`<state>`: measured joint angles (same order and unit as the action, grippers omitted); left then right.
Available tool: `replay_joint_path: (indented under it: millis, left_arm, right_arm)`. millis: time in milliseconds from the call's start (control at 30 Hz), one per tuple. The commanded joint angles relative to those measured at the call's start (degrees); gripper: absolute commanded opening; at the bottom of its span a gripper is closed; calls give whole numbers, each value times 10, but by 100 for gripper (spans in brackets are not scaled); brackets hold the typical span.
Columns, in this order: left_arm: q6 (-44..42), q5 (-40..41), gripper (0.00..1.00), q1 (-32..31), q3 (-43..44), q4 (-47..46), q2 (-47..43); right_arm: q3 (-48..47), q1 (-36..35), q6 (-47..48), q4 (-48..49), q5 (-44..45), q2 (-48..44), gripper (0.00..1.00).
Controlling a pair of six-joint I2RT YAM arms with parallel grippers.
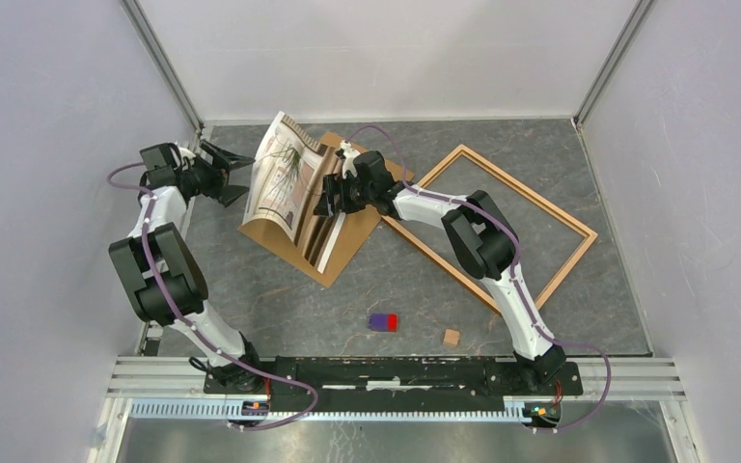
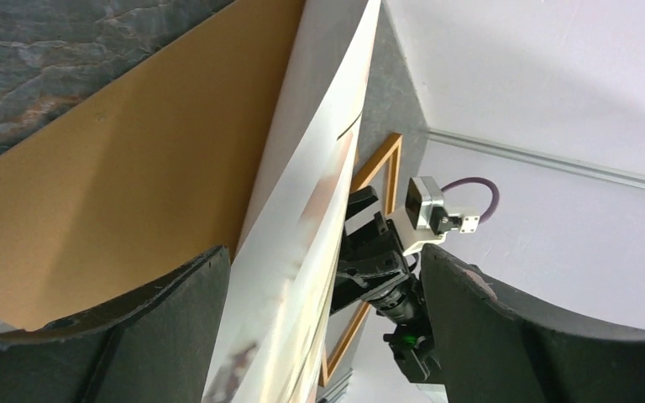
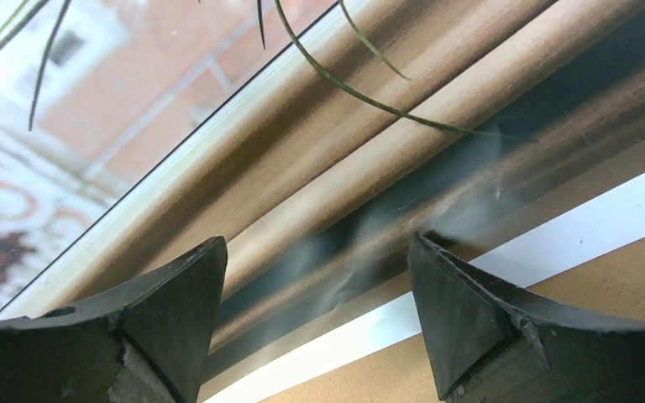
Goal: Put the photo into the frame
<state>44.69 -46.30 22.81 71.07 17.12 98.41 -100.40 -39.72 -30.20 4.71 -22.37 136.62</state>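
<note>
The photo (image 1: 280,178) stands curled up on its edge on the brown backing board (image 1: 349,246), left of the frame (image 1: 540,198), which lies flat on the table. My left gripper (image 1: 234,174) is open at the photo's left edge. In the left wrist view that white edge (image 2: 294,252) runs between the spread fingers (image 2: 176,311). My right gripper (image 1: 328,198) is open against the photo's right side. The right wrist view shows the print's brown curtain (image 3: 336,159) and white border (image 3: 554,235) just beyond my open gripper (image 3: 317,243).
A small blue and red block (image 1: 383,321) and a small wooden cube (image 1: 452,337) lie on the table near the arm bases. Grey walls close in the workspace on three sides. The frame (image 2: 378,168) and the right wrist camera (image 2: 424,206) show behind the photo.
</note>
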Motion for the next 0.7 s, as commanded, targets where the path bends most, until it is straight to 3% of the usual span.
replay_joint_path:
  millis: [0,367,500,667]
  left_arm:
    - [79,-55,88,-1,-21,-90,-7]
    - [80,-39,88,1,-48,-116,-8]
    - [124,-88,84,-3,-60,-185,-9]
    - [123,-88,86,-14,-76,-186,-27]
  right_arm:
    - [2,2,3,-36,0,11,85]
    - [7,2,9,-41,7,8,84]
    - [15,5,10,-39,1,6,85]
    - [50,14,9,-15,-16,-28,86]
